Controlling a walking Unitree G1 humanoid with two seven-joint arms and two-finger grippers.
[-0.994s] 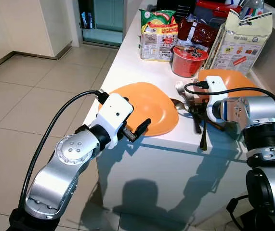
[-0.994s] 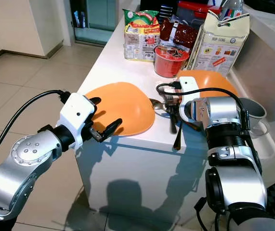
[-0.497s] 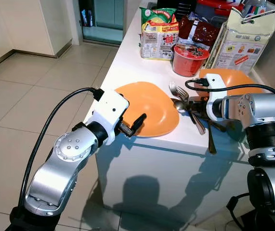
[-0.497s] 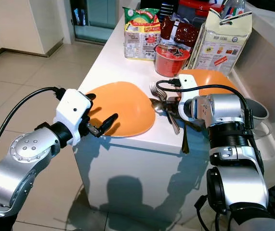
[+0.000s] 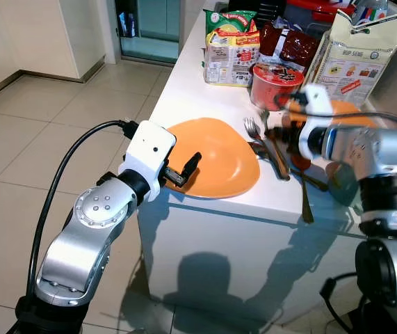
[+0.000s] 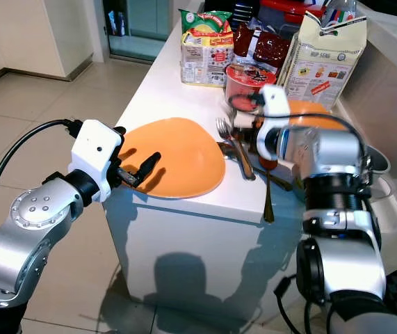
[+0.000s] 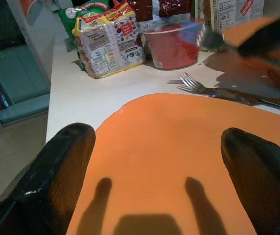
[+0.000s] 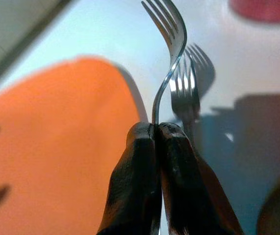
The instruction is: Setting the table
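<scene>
In the left eye view, the right tool (image 5: 286, 133) hangs above the tabletop (image 5: 184, 87) just beside the near plate (image 5: 215, 165), and it is blurred, so I read its grip from the wrist view. Cutlery (image 5: 276, 154) lies between this plate and the second plate (image 5: 344, 115) behind the right arm. The left tool (image 5: 183, 170) hovers over the near edge of the near plate. I judge that the step in hand is to lay a fork beside the plate; to do it well, the fork should come down flat on the bare white strip, parallel to the plate rim and clear of the cutlery already there. In the right eye view, a dark utensil (image 6: 268, 198) hangs over the front edge of the tabletop and could be knocked to the floor. The red cup (image 6: 245, 84), the noodle packs (image 6: 204, 47) and the paper bag (image 6: 321, 57) stand further back and are not in the way. In the left wrist view, the two fingers (image 7: 61, 169) are spread apart with only the orange plate surface between them, so this tool is open and holds nothing. In the right wrist view, the fingers (image 8: 142, 181) are pressed together on the handle of a fork (image 8: 168, 54), which points away over the tabletop; another fork (image 8: 185, 95) lies below it, close to the plate, so the free space is narrow.
</scene>
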